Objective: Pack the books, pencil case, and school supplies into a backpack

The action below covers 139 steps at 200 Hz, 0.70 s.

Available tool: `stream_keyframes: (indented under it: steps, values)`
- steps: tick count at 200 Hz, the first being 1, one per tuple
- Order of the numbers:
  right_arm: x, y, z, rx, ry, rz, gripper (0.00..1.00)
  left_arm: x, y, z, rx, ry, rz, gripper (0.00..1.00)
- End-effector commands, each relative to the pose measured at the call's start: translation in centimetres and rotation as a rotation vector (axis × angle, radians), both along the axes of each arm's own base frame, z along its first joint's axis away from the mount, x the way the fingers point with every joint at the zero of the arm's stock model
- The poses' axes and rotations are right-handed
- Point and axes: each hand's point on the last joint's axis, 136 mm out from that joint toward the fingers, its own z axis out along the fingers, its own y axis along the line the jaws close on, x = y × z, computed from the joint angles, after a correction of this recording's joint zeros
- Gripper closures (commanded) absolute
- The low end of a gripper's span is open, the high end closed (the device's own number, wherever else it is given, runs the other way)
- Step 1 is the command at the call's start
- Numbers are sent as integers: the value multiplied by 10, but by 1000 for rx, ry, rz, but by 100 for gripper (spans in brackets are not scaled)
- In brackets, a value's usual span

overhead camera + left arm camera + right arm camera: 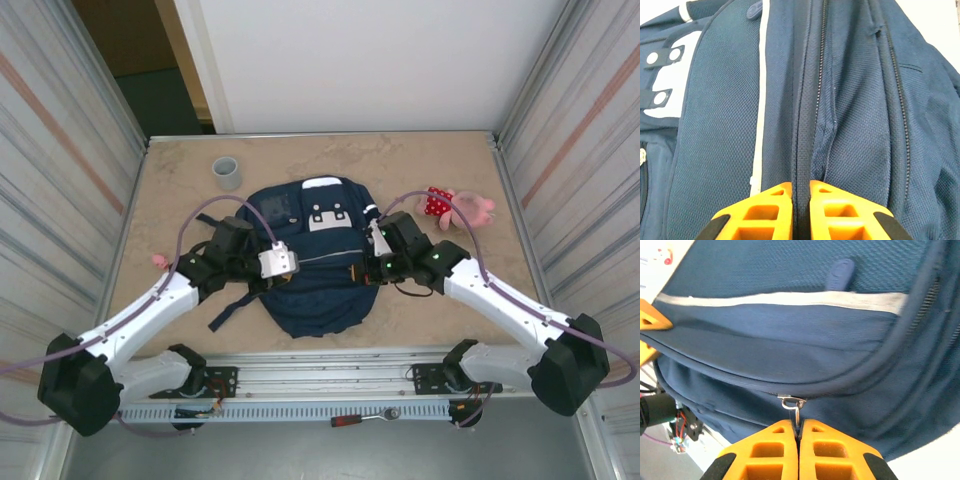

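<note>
now my right fingers (795, 428) clamp shut on the zipper pull (793, 403), while my left fingers (788, 189), nearly closed, pinch the backpack (715, 150) by its seam (802, 125), likely bracing it for unzipping.

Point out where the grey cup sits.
In the top view, the grey cup stands upright on the far left of the table, just beyond the backpack's upper-left corner and apart from it.
</note>
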Motion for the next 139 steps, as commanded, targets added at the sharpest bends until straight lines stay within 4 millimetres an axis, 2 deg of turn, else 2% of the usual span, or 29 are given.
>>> stream_keyframes:
  steps: [1,19,44,69,114,139]
  values:
    - [-13,-13,-13,-57,44,34,100,1,24,-10,75,-2,44,87]
    - [-16,1,-6,-19,24,58,100,3,27,-8,79,-10,61,82]
    - [-22,21,7,32,-21,91,100,-1,15,11,1,11,39,58]
    - [-26,26,11,34,-37,100,100,-8,-7,28,-13,-24,-9,42]
    - [-27,25,13,33,-38,106,100,-11,-58,36,-7,-60,-90,39]
    - [-27,26,16,45,-48,107,100,-4,-80,28,-18,-37,-102,42]
